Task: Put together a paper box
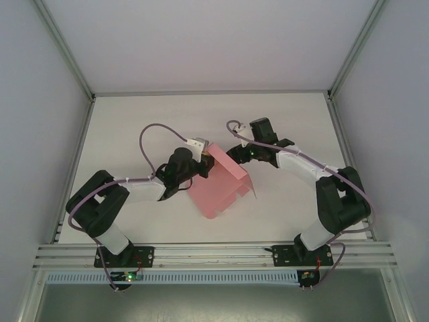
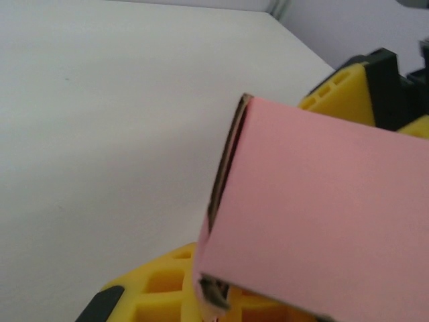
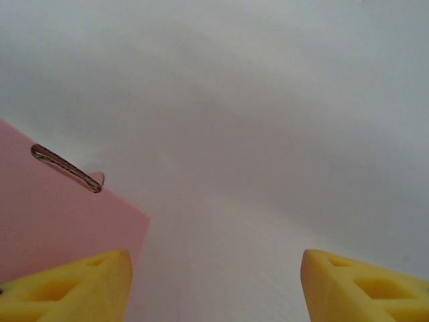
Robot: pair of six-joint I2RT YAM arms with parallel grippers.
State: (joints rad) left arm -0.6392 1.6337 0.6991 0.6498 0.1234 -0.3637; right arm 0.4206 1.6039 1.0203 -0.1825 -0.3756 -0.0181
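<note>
The paper box (image 1: 221, 186) is located near the centre of the table (image 1: 134, 114), between the two arms. It is only partly formed: one panel is raised along a crease and the flaps are not closed. The left gripper (image 1: 202, 159) is clamped tight on the box's far corner. The right gripper (image 1: 236, 153) is spread apart just beside the raised panel, and nothing is held in it. Folding and tucking of the open flaps is judged outstanding.

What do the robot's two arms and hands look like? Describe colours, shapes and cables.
Both the left arm and right arm have white tube links between chunky black joints, with a purple cable looping along each. The right hand's fingers are yellow plastic with cut-out pockets; the left hand's match.
</note>
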